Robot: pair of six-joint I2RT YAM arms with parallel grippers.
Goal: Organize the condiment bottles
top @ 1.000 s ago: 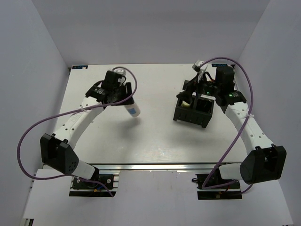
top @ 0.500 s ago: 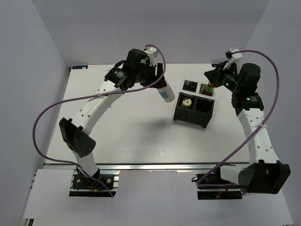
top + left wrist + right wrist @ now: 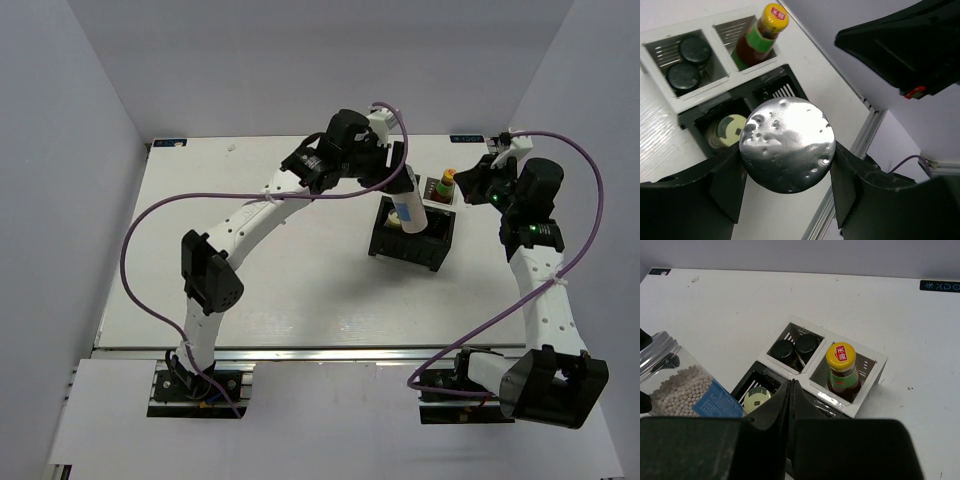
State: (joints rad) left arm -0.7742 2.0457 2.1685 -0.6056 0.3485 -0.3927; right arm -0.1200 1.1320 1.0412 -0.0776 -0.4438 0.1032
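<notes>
My left gripper (image 3: 787, 170) is shut on the blue-labelled white bottle (image 3: 405, 208), whose silver lid (image 3: 787, 145) fills the gap between the fingers. The bottle hangs tilted over the front of the rack (image 3: 400, 250); its white contents and blue label (image 3: 715, 399) also show in the right wrist view. In the rack's back right compartment stands the red sauce bottle (image 3: 842, 372) (image 3: 447, 183). Beside it sit two dark jars (image 3: 795, 347) (image 3: 690, 62). A cream bottle (image 3: 757, 399) (image 3: 727, 131) occupies a front compartment. My right gripper (image 3: 791, 384) (image 3: 470, 185) is shut on nothing, just right of the rack.
The rack has white back compartments (image 3: 875, 360) and black front ones (image 3: 775, 85). The right arm's black body (image 3: 910, 45) hangs close to the left wrist. The table's back edge and the white enclosure walls lie just behind the rack.
My left arm has swung from the table's left to above the rack, carrying the blue-labelled bottle. The right gripper has shut and drawn back to the right, leaving the red sauce bottle in the rack.
</notes>
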